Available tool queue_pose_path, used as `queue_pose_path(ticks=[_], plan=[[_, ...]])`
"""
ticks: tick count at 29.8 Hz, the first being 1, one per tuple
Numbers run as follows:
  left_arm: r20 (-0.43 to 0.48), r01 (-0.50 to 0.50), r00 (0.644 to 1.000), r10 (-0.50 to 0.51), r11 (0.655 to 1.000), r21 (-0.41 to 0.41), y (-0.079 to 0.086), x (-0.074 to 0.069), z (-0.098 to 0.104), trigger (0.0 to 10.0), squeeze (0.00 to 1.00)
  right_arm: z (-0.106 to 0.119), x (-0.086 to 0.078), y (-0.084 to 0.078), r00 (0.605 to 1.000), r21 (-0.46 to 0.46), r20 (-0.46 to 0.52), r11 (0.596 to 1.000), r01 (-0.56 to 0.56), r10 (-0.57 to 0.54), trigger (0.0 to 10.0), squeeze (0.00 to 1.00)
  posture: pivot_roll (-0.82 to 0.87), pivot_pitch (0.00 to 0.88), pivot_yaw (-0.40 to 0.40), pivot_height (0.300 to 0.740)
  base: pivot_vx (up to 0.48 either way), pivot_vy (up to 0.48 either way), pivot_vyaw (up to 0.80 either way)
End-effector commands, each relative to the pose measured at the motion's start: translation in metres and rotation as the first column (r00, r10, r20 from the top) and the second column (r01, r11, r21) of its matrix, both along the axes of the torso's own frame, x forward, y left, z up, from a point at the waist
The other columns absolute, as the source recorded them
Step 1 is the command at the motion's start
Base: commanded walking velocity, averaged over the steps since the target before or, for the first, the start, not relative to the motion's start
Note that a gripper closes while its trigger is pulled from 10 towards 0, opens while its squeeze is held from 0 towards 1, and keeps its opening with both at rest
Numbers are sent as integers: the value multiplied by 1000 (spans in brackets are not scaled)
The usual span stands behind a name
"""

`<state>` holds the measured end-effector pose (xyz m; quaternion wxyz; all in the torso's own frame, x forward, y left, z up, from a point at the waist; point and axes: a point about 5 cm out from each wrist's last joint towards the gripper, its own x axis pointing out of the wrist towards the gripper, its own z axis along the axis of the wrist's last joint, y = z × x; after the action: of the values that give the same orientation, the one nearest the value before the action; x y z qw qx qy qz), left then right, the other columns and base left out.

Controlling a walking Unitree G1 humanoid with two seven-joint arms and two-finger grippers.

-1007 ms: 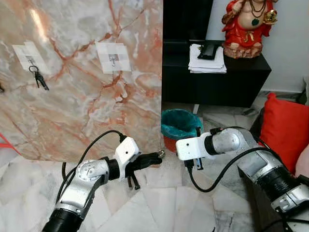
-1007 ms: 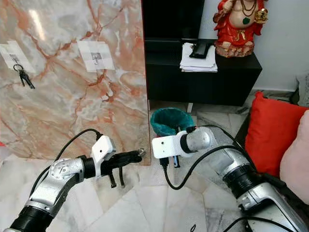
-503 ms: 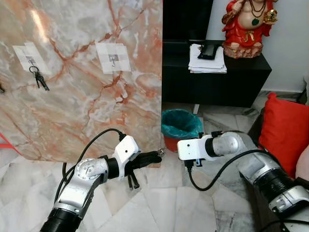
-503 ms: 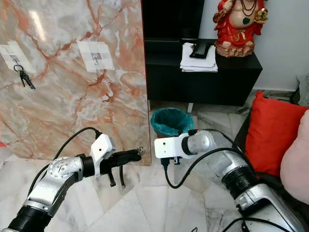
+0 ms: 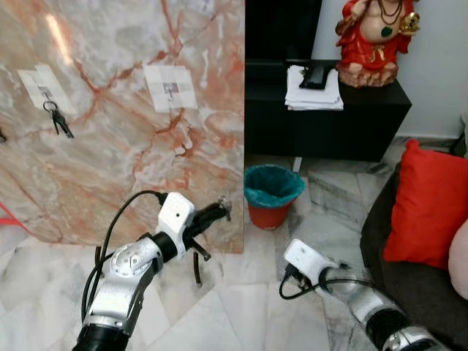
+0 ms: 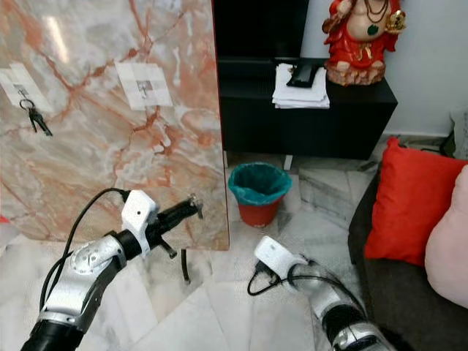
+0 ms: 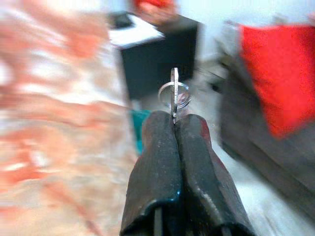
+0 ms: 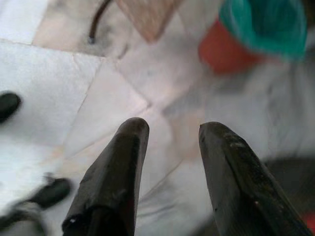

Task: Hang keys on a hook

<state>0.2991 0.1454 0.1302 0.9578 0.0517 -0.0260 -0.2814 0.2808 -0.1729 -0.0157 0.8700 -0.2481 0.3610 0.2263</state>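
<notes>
- The left wrist view is blurred with motion, so the marble and the furniture behind the fingertips are smears of colour; only the black fingers and the metal between them are sharp.
- The right arm is cut off at the lower edge of the head views, where its white wrist housing (image 5: 308,260) sits low over the floor tiles.
- From the head, the left gripper (image 5: 221,208) reaches toward the lower edge of the marble panel (image 5: 131,124), with something small and silvery at its tip that is too tiny to read there.
- The left wrist view settles it: the two fingers (image 7: 160,162) are pressed tight together, pinching a key ring (image 7: 173,94) with a key blade standing upright just above the fingertips.
- The right wrist view shows the right gripper (image 8: 170,132) spread apart with nothing between its fingers, pointing down at pale floor tiles, with the orange bin (image 8: 256,34) and its teal liner beyond.
- High on the panel are two taped white patches: the left hook (image 5: 45,91) carries what seems to be a dark bunch of keys (image 5: 58,121), and the hook on the right patch (image 5: 171,89) is bare.
- The held keys are well below and to the right of that bare hook, near the panel's right edge.
</notes>
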Motion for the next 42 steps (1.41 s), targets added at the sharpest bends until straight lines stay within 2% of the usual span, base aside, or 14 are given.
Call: queue_pose_path(ticks=[1,6,7,8,9,13,15,16,17,18,20,25,32,42], plan=[[10,-110,994,110,994,24,7,5,-1,10000,0,-11,-11,2,994,79,-37,991,107,-105,10000,0,52,60,15,740,0,0,0],[21,-254,967,254,967,17,16,9,-2,10000,0,-27,-30,-2,973,100,-88,970,221,-212,10000,0,48,52,1,740,0,0,0],[21,-254,967,254,967,17,16,9,-2,10000,0,-27,-30,-2,973,100,-88,970,221,-212,10000,0,48,52,1,740,0,0,0],[30,-336,942,335,942,24,24,12,-3,10000,0,-35,-40,-6,956,97,-112,954,283,-272,10000,0,49,46,-11,740,0,0,0],[31,-361,932,360,933,13,26,12,-3,10000,0,-38,-44,-8,948,88,-115,947,308,-298,10000,0,49,45,-13,740,0,0,0],[40,-406,913,406,914,-12,29,13,-1,10000,0,-42,-50,-13,921,83,-115,921,381,-371,10000,0,49,37,-22,740,0,0,0],[60,-462,885,462,887,-14,33,13,1,10000,0,-45,-55,-15,881,115,-134,876,469,-454,10000,0,51,30,-35,740,0,0,0],[71,-489,869,489,872,-16,35,14,2,10000,0,-47,-57,-15,872,121,-140,866,485,-469,10000,0,51,29,-37,740,0,0,0],[82,-527,845,528,849,-36,39,15,5,10000,0,-49,-61,-15,868,119,-147,862,492,-475,10000,0,53,23,-45,740,0,0,0],[82,-527,845,528,849,-36,39,15,5,10000,0,-49,-61,-15,868,119,-147,862,492,-475,10000,0,53,23,-45,740,0,0,0],[95,-572,811,578,816,-84,43,17,11,10000,0,-52,-66,-15,862,110,-150,858,502,-485,10000,0,56,17,-53,740,0,0,0],[127,-559,812,570,821,-115,36,18,16,10000,0,-56,-72,-13,856,102,-150,853,512,-495,10000,0,60,5,-63,740,0,0,0],[125,-558,810,573,818,-136,31,19,17,10000,0,-59,-77,-12,853,97,-163,853,513,-495,10000,0,60,0,-76,740,0,0,0],[131,-571,797,590,806,-156,32,19,18,10000,0,-61,-81,-11,859,97,-169,859,502,-483,10000,0,65,0,-82,740,0,0,0]])
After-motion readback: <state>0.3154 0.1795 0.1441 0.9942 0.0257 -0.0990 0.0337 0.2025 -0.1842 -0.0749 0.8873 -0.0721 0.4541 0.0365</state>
